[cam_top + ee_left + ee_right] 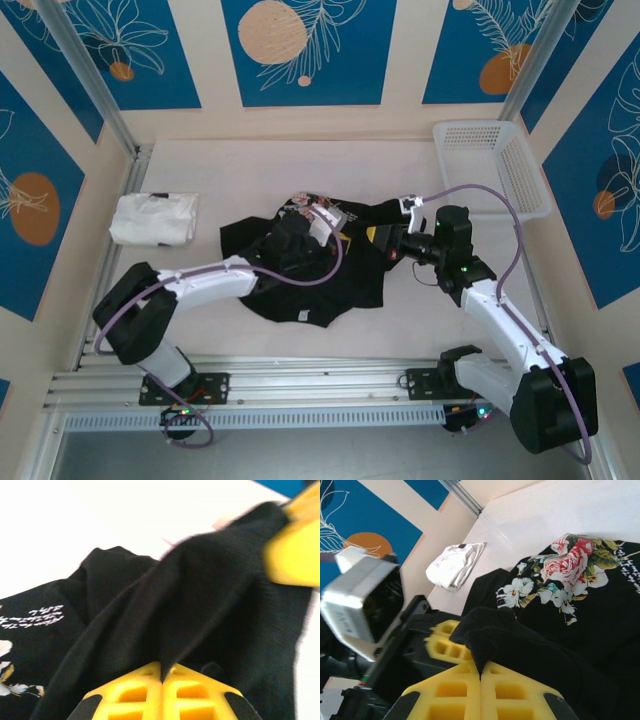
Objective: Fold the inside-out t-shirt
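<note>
Two pinches: left gripper (162, 672) & right gripper (481, 669) both clamp the black t-shirt (335, 298) — we judge it bunched, no fold done yet.

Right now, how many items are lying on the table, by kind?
Black floral-print t-shirt: 1
White folded garment: 1
White plastic basket: 1
Total: 3

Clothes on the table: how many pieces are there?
2. A black t-shirt lies crumpled in the middle; a folded white garment sits near the left edge. Anything beneath the shirt would be hidden.
</note>
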### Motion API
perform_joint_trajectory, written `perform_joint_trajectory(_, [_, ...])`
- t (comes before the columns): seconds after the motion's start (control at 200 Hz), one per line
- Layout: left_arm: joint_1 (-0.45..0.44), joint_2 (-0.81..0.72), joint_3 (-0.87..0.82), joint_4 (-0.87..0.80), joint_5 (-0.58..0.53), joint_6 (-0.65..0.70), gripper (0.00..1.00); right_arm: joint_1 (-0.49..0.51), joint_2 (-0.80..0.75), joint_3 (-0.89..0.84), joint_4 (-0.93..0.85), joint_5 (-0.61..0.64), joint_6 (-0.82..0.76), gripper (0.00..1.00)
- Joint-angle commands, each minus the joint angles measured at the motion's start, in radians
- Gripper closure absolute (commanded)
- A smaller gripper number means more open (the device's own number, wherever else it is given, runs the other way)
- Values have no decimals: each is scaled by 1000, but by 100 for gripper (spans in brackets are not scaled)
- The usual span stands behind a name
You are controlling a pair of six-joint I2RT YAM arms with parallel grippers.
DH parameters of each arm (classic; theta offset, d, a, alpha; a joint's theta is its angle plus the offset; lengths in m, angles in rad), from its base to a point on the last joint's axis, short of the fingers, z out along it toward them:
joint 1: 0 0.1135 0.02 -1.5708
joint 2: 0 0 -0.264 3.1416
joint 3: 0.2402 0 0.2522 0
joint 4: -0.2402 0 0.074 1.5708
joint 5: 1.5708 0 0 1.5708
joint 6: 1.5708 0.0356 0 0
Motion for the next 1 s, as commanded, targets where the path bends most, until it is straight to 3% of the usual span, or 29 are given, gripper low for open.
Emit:
perform_joint_trajectory(0.0, [29,-104,-38,3,178,-6,100,15,-27,16,-30,36,-19,100])
perform_joint_trajectory(0.155, [39,-220,-58,-147,284,41,100,67,-21,61,-90,122,-53,98])
perform_joint_trajectory(0.26, [39,-274,-53,-260,298,69,100,118,13,101,-141,199,-78,97])
perform_joint_trajectory(0.36, [42,-317,-60,-338,219,69,100,171,68,158,-210,252,-120,95])
perform_joint_trajectory(0.54, [48,-363,-73,-401,-61,-22,100,257,129,236,-382,405,-245,90])
perform_joint_trajectory(0.8, [48,-375,-91,-328,-94,-86,100,283,77,228,-538,446,-299,72])
perform_joint_trajectory(0.995, [47,-368,-93,-301,-88,-106,100,306,-24,92,-498,359,-251,58])
